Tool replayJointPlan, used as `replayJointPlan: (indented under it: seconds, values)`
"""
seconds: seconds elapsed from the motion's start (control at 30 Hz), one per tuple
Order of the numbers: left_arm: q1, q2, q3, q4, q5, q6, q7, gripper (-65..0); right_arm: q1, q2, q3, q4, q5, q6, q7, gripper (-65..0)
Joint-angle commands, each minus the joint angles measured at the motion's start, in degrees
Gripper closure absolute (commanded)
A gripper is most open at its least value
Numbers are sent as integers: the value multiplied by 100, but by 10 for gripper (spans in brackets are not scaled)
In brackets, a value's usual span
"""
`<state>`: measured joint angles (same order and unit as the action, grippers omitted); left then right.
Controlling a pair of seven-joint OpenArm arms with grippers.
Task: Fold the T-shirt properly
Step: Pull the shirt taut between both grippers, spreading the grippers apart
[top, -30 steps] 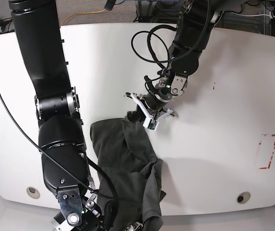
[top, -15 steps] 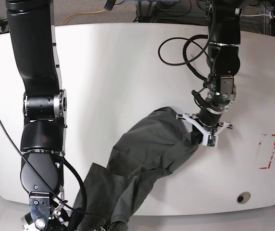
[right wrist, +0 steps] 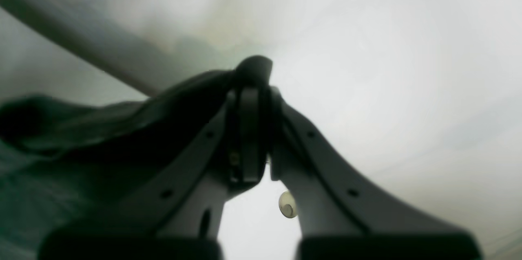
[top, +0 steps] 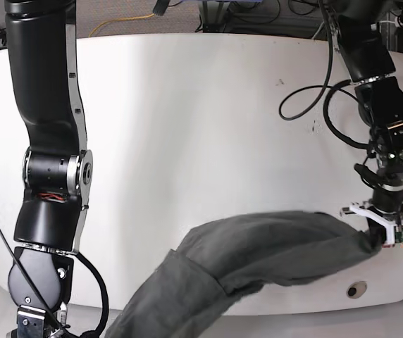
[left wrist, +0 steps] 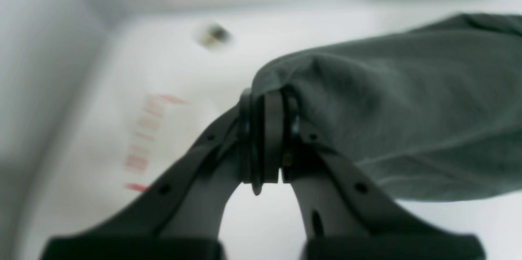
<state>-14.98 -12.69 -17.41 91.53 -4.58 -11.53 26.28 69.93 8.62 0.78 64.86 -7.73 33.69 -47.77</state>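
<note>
The T-shirt [top: 258,257] hangs as a long twisted band between the two grippers, above the near part of the white bench [top: 187,127]. Only the right wrist view shows the right gripper [right wrist: 255,89], its fingers [right wrist: 248,129] clamped on a dark fold. The left gripper [top: 381,236], fingers closed on the shirt's far end, has pulled it from mid-bench toward the red marking [left wrist: 142,137], stretching a once-bunched cloth.
</note>
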Motion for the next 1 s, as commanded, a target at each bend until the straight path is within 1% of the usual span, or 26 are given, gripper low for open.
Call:
replayJointPlan:
  seconds: [0.0, 0.1, 0.17, 0.2, 0.27, 0.33, 0.43, 0.5, 0.6, 0.63, 0.73, 0.83, 0.93, 0.97]
  values:
    - [-387, -195, -198, 144, -39, -232, 40, 0, 378, 30, 182, -11, -5, -59, 183, 0]
    - [-774, -318, -567, 118, -39, -469, 383, 0, 387, 30, 402, 15, -5, -59, 139, 0]
    - [-1003, -415, -751, 74, -30, -566, 620, 0, 361, 39, 516, -3, -32, -59, 60, 0]
    - [-1082, -467, -804, 12, -30, -636, 717, 0, 273, 92, 639, -3, -32, -59, -10, 0]
    - [-1126, -511, -822, -93, -30, -768, 796, 0, 62, 197, 850, 15, 3, -59, -72, 0]
    - [-1073, -547, -831, -102, -30, -917, 805, 0, -202, 197, 1078, 50, 3, -59, -177, 0]
    - [-721, -564, -831, -23, -30, -1067, 805, 0, -650, 232, 1430, 314, 12, -51, -441, 0]
    - [-572, -555, -831, -32, -30, -1111, 805, 0, -984, 232, 1632, 419, 12, -15, -467, 0]
    - [-220, -503, -831, -32, -30, -1146, 805, 0, -1521, 206, 1817, 499, 12, 248, -511, 0]
    - [-18, -441, -831, -23, -30, -1146, 787, 0, -1784, 215, 1931, 622, 12, 345, -608, 0]
    - [413, -415, -839, -32, -30, -1146, 778, 0, -2488, 197, 2388, 1008, 12, 468, -713, 0]
    - [791, -415, -839, -41, -30, -1155, 778, 0, -3041, 180, 2511, 1052, 21, 468, -731, 0]
    - [1142, -432, -839, -32, -30, -1243, 778, 0, -3613, 232, 2634, 1096, 320, 477, -731, 0]
    - [1257, -432, -839, -41, -21, -1287, 778, 0, -3833, 250, 2731, 1123, 505, 468, -722, 0]
